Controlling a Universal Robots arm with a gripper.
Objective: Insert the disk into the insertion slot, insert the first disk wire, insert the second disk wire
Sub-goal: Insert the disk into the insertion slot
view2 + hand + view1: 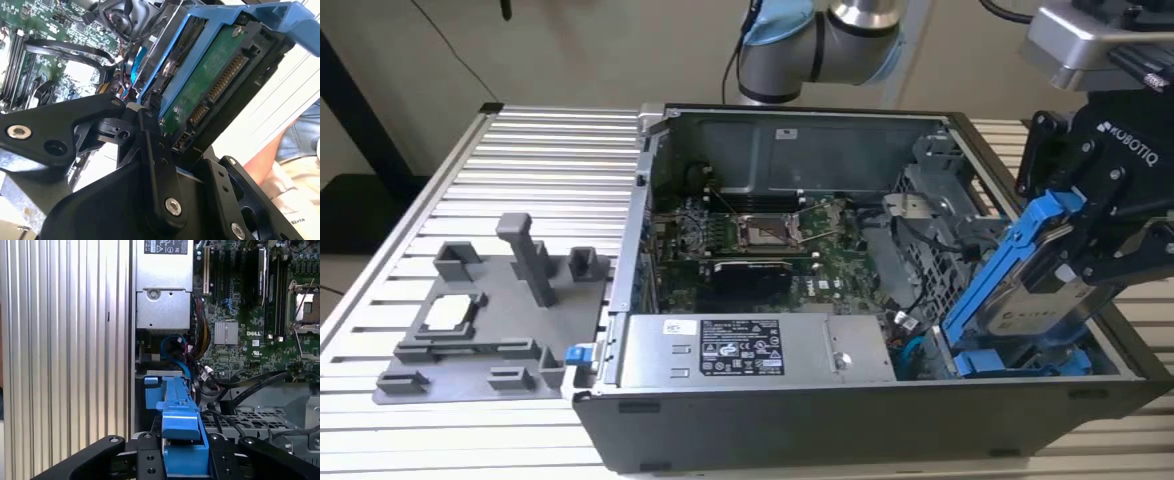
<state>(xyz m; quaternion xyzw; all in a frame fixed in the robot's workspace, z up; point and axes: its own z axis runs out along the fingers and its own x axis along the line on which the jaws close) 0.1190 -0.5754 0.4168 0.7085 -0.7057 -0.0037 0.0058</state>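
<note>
The disk, silver-grey with a pale label in a bright blue carrier, is held steeply tilted over the open case's near corner at the exterior view's right. My gripper is shut on its upper part. The carrier's lower end reaches down beside the grey drive cage; the insertion slot is hidden behind the disk. The second wrist view shows the disk's green circuit board between my black fingers. The blue carrier points down toward a coiled blue wire.
Another blue-ended carrier lies in the case below the disk. The silver power-supply box and the motherboard sit inside the case. A grey fixture plate lies on the ribbed table. A person is close beside the case.
</note>
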